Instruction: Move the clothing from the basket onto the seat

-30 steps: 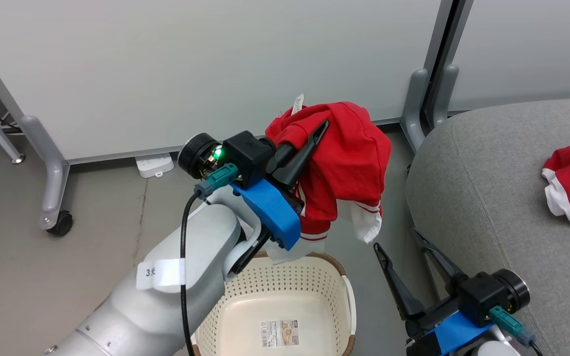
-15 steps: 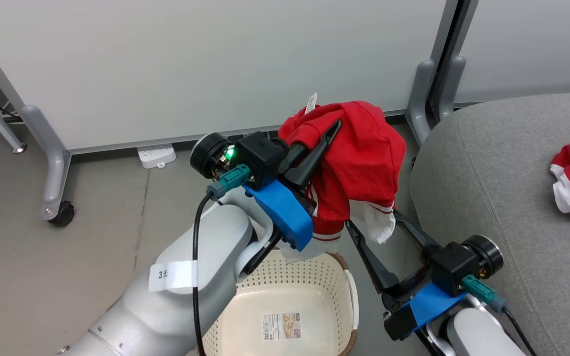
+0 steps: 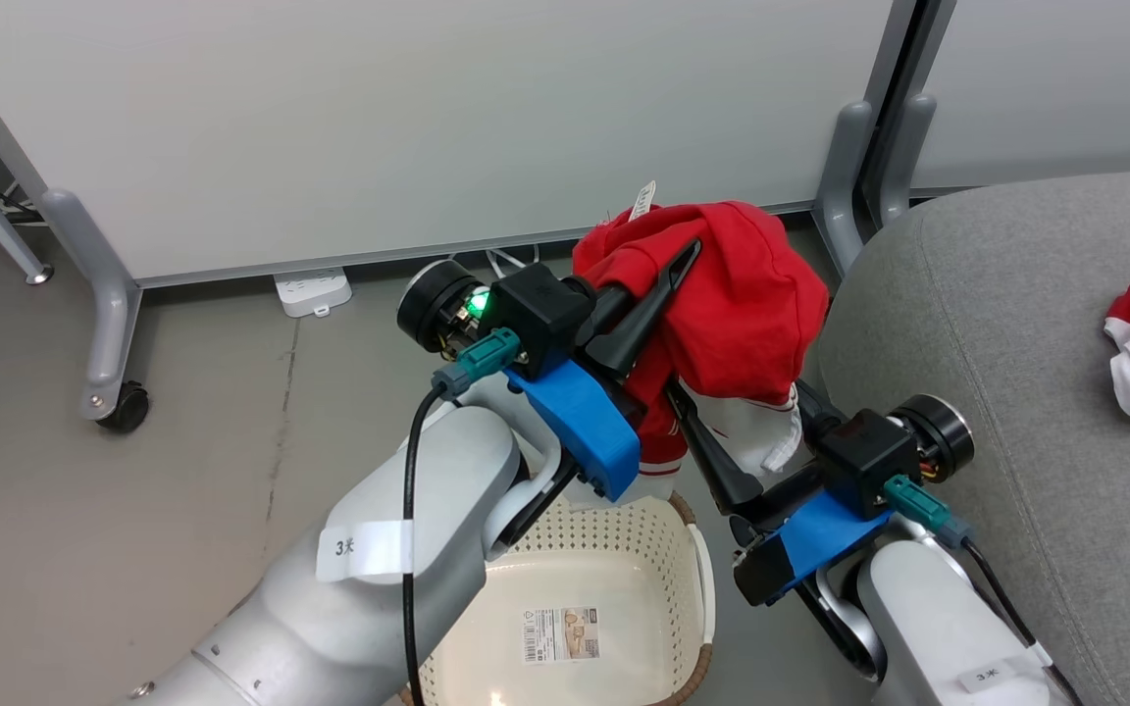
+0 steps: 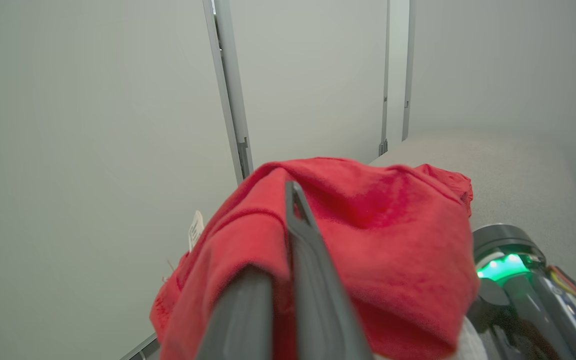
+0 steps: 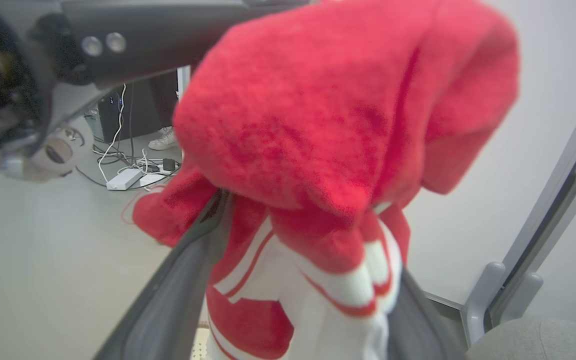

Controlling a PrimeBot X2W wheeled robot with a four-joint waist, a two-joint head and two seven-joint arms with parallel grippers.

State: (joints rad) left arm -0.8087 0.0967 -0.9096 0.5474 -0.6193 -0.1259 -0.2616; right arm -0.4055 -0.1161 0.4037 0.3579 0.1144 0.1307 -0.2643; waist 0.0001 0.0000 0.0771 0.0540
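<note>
While above basket [image 3: 694, 574], garment [image 3: 756, 294] in tight left claw [image 3: 683, 263], inside wide right claw [image 3: 735, 389].

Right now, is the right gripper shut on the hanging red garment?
No, the right gripper stands open, its fingers spread either side of the red garment.

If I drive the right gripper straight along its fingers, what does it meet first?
The red garment hanging from the left gripper: its white-striped lower part sits between the open jaws of the right gripper, so contact looks near-immediate.

Red clothing [image 3: 751, 294] w/ white stripes; cream basket [image 3: 614, 529]; grey seat [image 3: 997, 343].
</note>
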